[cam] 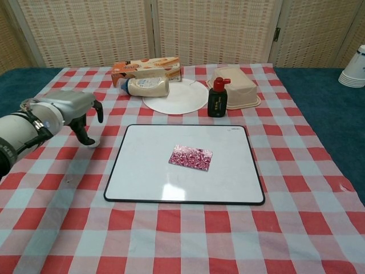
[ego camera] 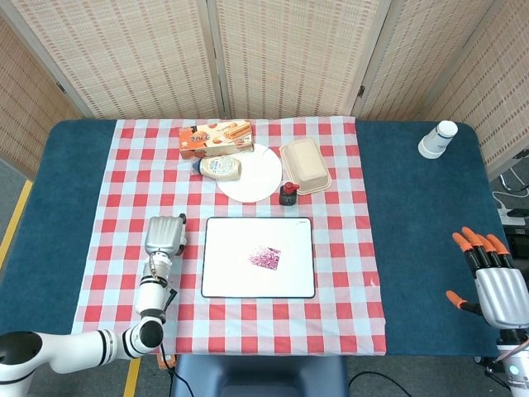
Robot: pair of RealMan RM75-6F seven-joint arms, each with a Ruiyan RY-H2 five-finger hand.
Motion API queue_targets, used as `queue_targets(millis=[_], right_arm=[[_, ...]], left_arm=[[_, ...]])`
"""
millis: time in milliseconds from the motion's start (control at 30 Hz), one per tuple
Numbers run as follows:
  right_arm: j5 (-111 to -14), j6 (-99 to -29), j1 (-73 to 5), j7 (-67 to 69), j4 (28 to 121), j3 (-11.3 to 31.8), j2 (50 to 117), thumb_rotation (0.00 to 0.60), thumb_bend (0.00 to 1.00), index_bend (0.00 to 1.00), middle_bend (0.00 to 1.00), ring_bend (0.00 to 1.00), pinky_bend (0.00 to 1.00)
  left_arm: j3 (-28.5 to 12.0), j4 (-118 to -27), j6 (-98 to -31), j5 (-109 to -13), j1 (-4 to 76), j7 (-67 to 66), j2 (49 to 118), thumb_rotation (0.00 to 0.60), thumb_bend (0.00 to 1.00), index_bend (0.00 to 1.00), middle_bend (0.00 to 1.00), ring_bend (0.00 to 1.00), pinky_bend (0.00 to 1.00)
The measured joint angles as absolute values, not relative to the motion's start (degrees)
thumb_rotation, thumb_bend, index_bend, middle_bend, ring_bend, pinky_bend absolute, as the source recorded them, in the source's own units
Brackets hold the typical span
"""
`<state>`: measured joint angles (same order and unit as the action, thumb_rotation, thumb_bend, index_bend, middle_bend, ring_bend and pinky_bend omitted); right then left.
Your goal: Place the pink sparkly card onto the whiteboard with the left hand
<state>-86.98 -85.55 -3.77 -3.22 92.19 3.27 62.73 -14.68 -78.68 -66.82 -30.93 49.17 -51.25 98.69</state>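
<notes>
Resting spot: we see the pink sparkly card [cam: 191, 157] lying flat near the middle of the whiteboard [cam: 142, 171].
Left robot hand [cam: 77, 111]: we see it empty, fingers loosely apart, pointing forward, beside the whiteboard's left edge.
Right robot hand [ego camera: 494, 285]: we see its fingers spread, holding nothing, over the worktop's [ego camera: 413, 248] right edge.

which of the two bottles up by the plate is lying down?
The cream mayo-style bottle, lying on its side at the white plate's left edge. The small black bottle with the red cap stands upright to the plate's right.
</notes>
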Motion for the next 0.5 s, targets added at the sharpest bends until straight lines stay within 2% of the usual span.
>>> queue_targets(millis=[500], right_arm=[[-86.77, -85.25, -3.9, -3.46, 92.19, 3.31, 62.78, 0.6, 0.0, 0.12, 0.03, 0.0, 0.1]], left_arm=[[-14.52, -79.56, -66.4, -30.53, 48.76, -50.67, 97.63, 0.6, 0.25, 0.36, 1.0, 1.0, 0.99]])
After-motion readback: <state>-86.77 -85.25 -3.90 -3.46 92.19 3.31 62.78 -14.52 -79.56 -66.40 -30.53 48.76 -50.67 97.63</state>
